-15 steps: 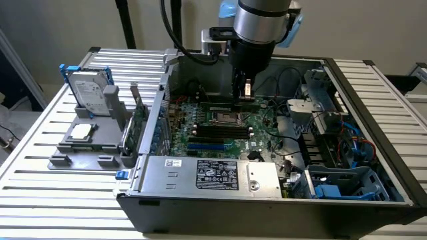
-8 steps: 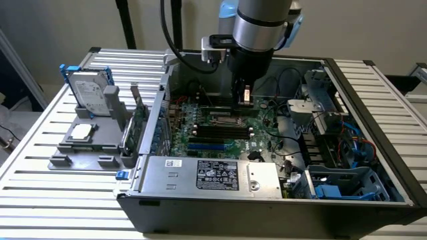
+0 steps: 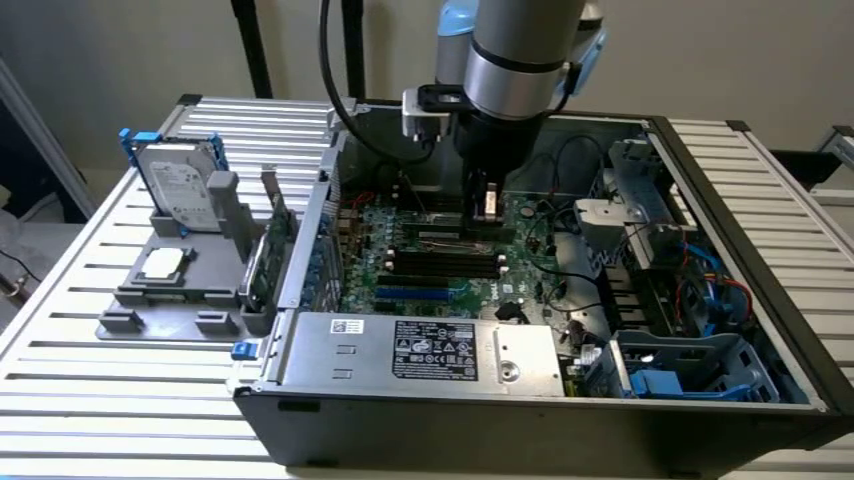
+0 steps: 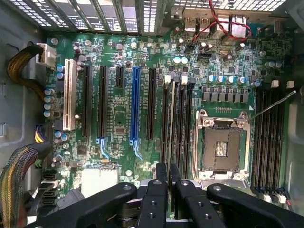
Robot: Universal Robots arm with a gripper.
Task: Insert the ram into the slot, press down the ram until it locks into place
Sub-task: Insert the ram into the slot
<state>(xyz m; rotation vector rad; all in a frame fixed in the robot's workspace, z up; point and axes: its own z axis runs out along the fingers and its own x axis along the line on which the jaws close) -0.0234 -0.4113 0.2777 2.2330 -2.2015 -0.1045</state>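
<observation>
Ram (image 4: 171, 123) stands on edge along the slot (image 4: 166, 137), just beside the silver processor socket (image 4: 222, 142) on the motherboard (image 4: 118, 128); whether it is seated I cannot tell. Pushed down while skewed or off the slot's line, it would likely jam, flex, or leave an end clip unlatched. The tool (image 4: 168, 167) is narrow, its fingers pinching the ram's near end
</observation>
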